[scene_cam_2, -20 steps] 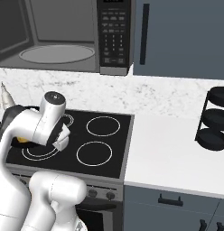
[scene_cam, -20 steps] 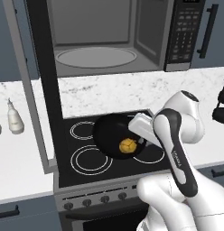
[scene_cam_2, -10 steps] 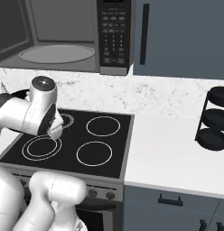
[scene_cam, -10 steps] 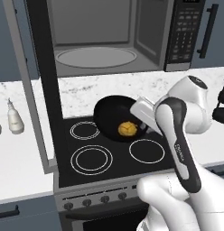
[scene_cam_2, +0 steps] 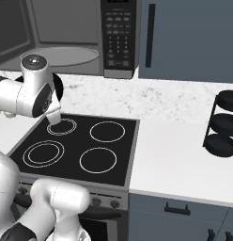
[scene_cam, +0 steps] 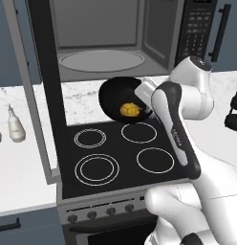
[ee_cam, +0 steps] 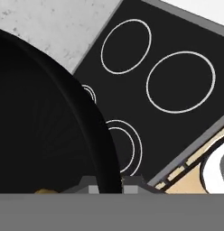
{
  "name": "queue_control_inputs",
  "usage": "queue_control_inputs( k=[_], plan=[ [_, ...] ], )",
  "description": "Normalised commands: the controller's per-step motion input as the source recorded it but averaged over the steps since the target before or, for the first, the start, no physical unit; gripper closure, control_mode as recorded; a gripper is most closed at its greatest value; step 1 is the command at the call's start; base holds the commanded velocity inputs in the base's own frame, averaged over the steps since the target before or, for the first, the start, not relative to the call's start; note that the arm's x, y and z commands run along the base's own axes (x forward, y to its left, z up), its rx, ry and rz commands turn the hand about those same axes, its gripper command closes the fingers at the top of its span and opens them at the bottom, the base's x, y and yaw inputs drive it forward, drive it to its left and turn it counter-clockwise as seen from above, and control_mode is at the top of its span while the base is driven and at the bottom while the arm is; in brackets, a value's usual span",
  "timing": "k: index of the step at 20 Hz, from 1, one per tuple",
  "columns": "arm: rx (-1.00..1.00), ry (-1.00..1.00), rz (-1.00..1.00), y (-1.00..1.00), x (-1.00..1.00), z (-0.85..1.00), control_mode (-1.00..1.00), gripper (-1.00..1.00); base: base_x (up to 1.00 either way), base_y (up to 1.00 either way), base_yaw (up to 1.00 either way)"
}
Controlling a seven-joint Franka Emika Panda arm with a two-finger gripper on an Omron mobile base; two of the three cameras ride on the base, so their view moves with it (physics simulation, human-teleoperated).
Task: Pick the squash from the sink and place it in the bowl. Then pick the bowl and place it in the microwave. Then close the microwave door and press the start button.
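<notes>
- Bowl (scene_cam: 121,97) with squash (scene_cam: 131,110) inside hangs above the stove (scene_cam: 115,153), just below the microwave (scene_cam: 103,43) opening.
- Gripper (ee_cam: 109,184) pinches the bowl rim, fingers either side.
- Risk: one-sided rim hold lets the bowl tilt; squash may roll out.
- Risk: the far rim may strike the microwave sill if kept this low.

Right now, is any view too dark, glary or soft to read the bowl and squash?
Left base view: even flat light, the squash stands out yellow in the bowl. Hand view: the bowl is a near-featureless black mass, only its rim catches light. Right base view: slightly soft, the stove rings stay legible.
</notes>
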Motion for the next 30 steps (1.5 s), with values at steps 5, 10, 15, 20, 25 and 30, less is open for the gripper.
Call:
queue_control_inputs(
  k=[5,10,15,20,25,30],
  plan=[
    [0.00,-0.19,-0.08,0.00,0.02,0.42,-1.00,1.00,0.00,0.00,0.00],
    [0.00,-0.05,-0.09,0.00,0.49,0.45,-1.00,1.00,0.00,0.00,0.00],
    [0.00,0.02,-0.12,0.00,0.81,0.63,-1.00,1.00,0.00,0.00,0.00],
    [0.03,0.03,-0.09,0.00,0.63,0.71,-1.00,1.00,0.00,0.00,0.00],
    [0.00,0.00,-0.07,0.08,0.75,0.13,-1.00,1.00,0.00,0.00,0.00],
    [0.00,0.00,-0.02,0.23,0.87,-0.17,-1.00,1.00,0.00,0.00,0.00]
  ],
)
